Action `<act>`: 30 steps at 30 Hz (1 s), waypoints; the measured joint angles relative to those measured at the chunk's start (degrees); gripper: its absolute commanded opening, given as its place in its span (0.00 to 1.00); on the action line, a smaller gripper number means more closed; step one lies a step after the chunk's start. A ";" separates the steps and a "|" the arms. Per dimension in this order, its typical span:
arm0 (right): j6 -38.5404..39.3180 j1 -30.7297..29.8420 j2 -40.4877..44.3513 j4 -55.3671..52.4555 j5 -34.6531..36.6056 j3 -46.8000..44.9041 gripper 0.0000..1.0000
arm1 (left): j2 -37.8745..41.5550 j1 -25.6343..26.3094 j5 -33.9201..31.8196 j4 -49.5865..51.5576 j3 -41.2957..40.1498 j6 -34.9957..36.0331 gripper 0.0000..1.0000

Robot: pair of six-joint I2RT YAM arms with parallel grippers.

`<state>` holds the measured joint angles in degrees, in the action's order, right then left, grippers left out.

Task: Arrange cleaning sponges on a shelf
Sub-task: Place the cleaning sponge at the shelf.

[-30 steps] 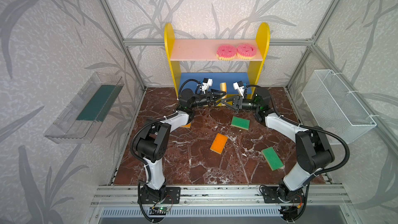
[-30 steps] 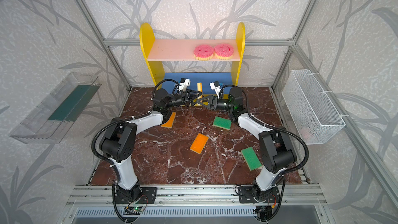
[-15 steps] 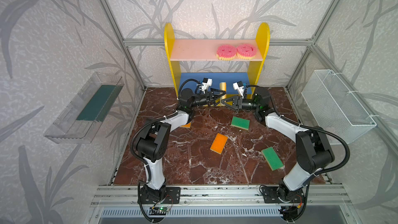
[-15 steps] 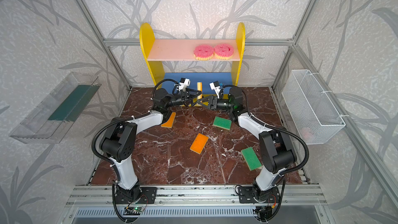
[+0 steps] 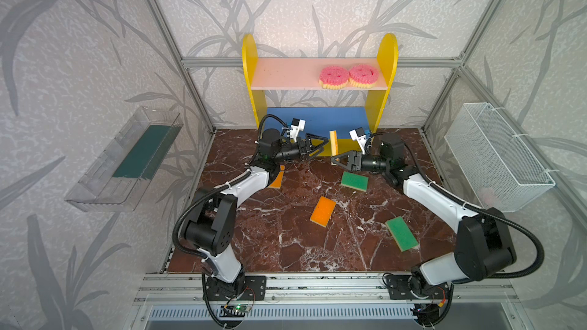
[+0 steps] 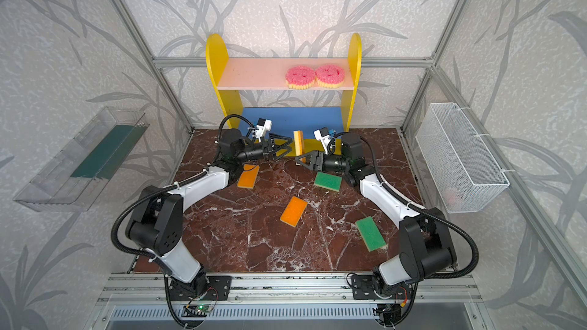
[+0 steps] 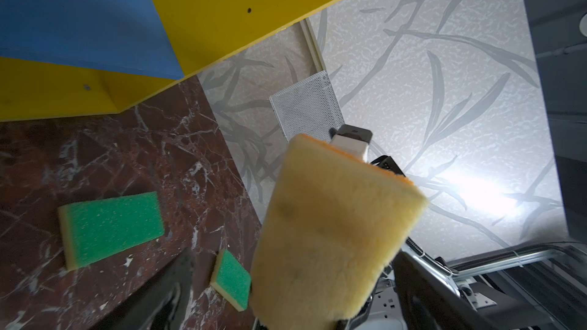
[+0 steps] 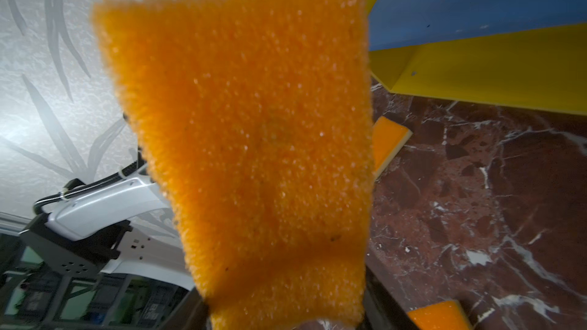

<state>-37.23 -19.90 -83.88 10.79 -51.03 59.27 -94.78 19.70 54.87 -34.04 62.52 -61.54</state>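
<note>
- Dark red marble floor (image 5: 286, 249), leaf-patterned walls; clock set with 6 at the arm bases and 12 at the back wall.
- Near green sponge (image 5: 401, 233) lies flat at 4 o'clock.
- Centre orange sponge (image 5: 323, 215) lies flat mid-floor.
- Far green sponge (image 5: 354, 181) lies flat at 1 o'clock, just beside the right wrist.
- Left orange sponge (image 6: 247, 180) lies flat at 11 o'clock, partly under the left arm.
- Clear tray (image 5: 104, 192) hangs on the 9 o'clock wall, wire basket (image 5: 508, 166) on the 3 o'clock wall.
- Right gripper (image 5: 334, 160) clamps the lower end of the held orange sponge (image 5: 333, 141), which is upright, off the floor, at 12 o'clock.
- Left gripper (image 5: 324, 145): jaws spread wide, tips just beside that sponge, holding nothing.
- Shelf (image 5: 248, 90) stands at 12 o'clock; on its pink upper board a pink smiley sponge (image 5: 333, 76) touches a second pink smiley sponge (image 5: 364, 75).
</note>
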 measured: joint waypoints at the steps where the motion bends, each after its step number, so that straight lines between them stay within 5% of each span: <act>1: 1.09 0.00 0.76 -1.49 1.68 0.00 0.60 | 1.64 0.00 -1.53 2.38 -1.07 2.38 0.99; 6: 5.90 -0.11 2.47 -9.64 13.49 0.61 0.60 | 11.91 0.72 -15.23 15.98 -9.22 14.51 0.99; 12: 9.51 -0.48 -1.70 -19.15 26.58 7.48 0.60 | 20.90 2.89 -28.83 26.71 -16.79 21.09 0.99; 30: 17.64 -1.11 -23.80 -33.05 46.95 37.42 0.63 | 33.55 13.25 -44.83 44.52 -23.28 29.70 0.99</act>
<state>-19.59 -21.02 -107.68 -22.26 -4.08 96.68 -61.23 32.95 10.04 10.48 39.24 -31.83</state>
